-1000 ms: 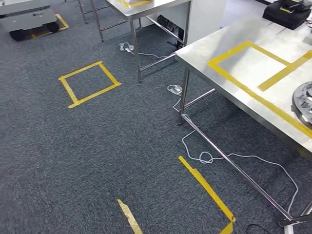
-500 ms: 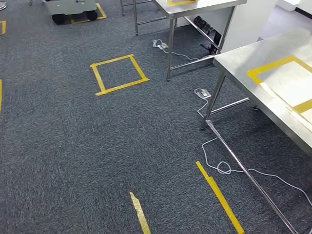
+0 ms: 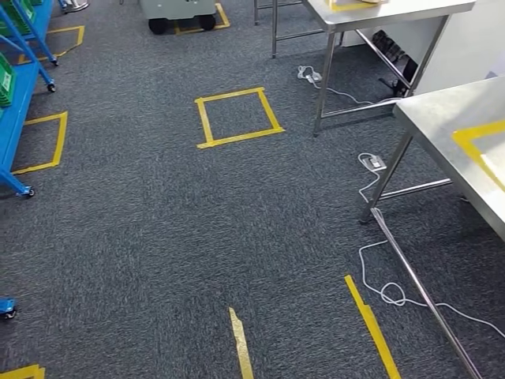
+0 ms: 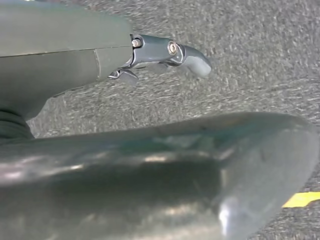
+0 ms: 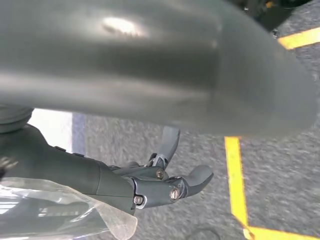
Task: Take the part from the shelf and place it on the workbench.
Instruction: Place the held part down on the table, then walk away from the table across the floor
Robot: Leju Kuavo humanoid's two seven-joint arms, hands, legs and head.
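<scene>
Left wrist view has the left hand (image 4: 113,55) hanging over grey carpet (image 4: 245,65), its dark fingers (image 4: 170,50) stretched out with nothing between them, the thick thumb blurred close to the lens. Over in the right wrist view the right hand (image 5: 158,182) hangs the same way, fingers (image 5: 188,182) spread and slightly apart, holding nothing, with yellow floor tape (image 5: 236,175) beneath it and a bit of clear plastic film (image 5: 75,215) near the wrist.

From the head, the speckled carpet runs to a yellow tape square (image 3: 238,116) in the middle distance. A blue shelf (image 3: 18,87) on castors stands at the far left, green bins on it; I cannot tell whether the part sits there. On the right the steel workbench (image 3: 440,134) shows one corner with yellow tape on top, white cable (image 3: 387,288) looped on the floor under it. A second steel table (image 3: 387,12) stands further back, and a grey wheeled cart (image 3: 178,12) at the far edge.

Compared with a second ago the whole picture has swung left: the blue shelf has come into sight, the workbench has slid towards the right edge, and the round dark part that lay on it is now out of frame.
</scene>
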